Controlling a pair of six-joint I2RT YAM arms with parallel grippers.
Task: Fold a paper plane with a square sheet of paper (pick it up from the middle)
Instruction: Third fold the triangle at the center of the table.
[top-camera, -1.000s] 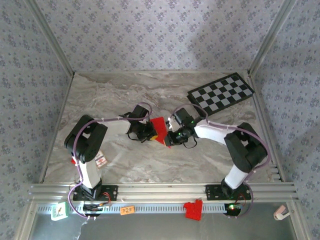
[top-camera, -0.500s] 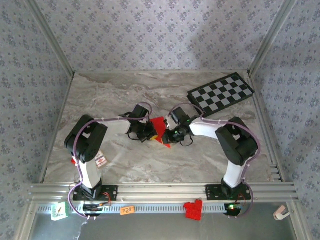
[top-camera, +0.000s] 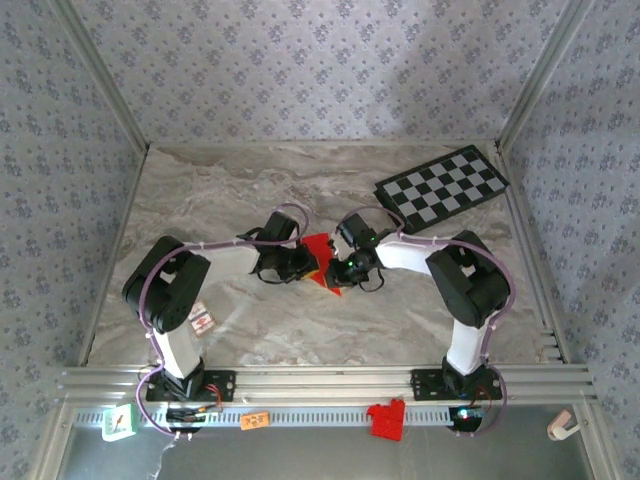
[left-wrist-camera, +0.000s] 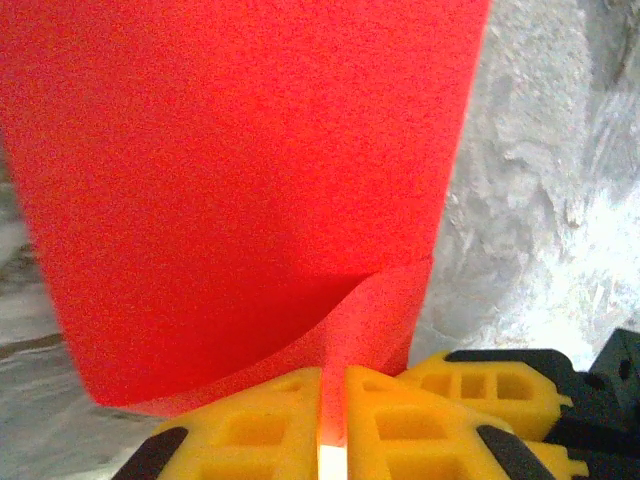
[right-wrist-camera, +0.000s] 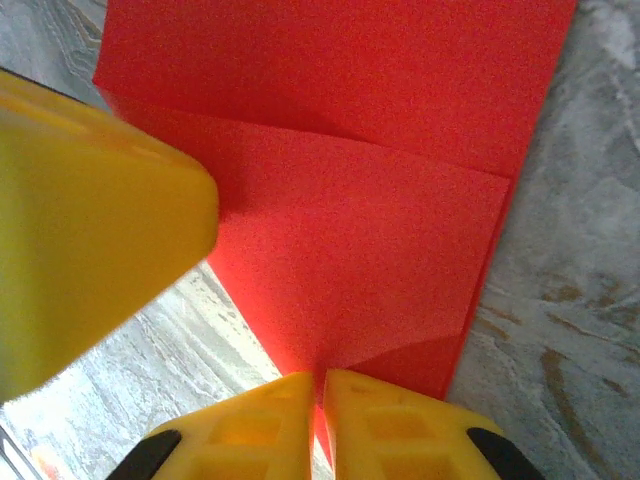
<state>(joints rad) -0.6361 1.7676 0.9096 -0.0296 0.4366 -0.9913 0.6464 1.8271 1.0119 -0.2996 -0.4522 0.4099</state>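
The square sheet of paper (top-camera: 320, 250) is bright red, folded into layers, and lying on the marble table (top-camera: 230, 190) between my two grippers. My left gripper (top-camera: 303, 264) pinches its left side. In the left wrist view the yellow fingertips (left-wrist-camera: 275, 410) stand a thin slit apart with the paper (left-wrist-camera: 250, 180) running into the slit. My right gripper (top-camera: 341, 270) grips the lower right edge, and its jaws (right-wrist-camera: 322, 378) are pressed on the paper (right-wrist-camera: 360, 230). A left finger (right-wrist-camera: 90, 220) shows at the upper left of the right wrist view.
A black-and-white checkered board (top-camera: 442, 188) lies at the back right. A chunky red plastic bracket (top-camera: 386, 420) sits on the front rail, with small tags (top-camera: 254, 420) beside it. A card (top-camera: 201, 320) lies by the left arm's base. Patterned walls close in three sides.
The right arm's elbow has swung in and forward, bringing its gripper a little closer to the paper's centre. The left fingers have eased apart slightly. The paper stays between both grippers.
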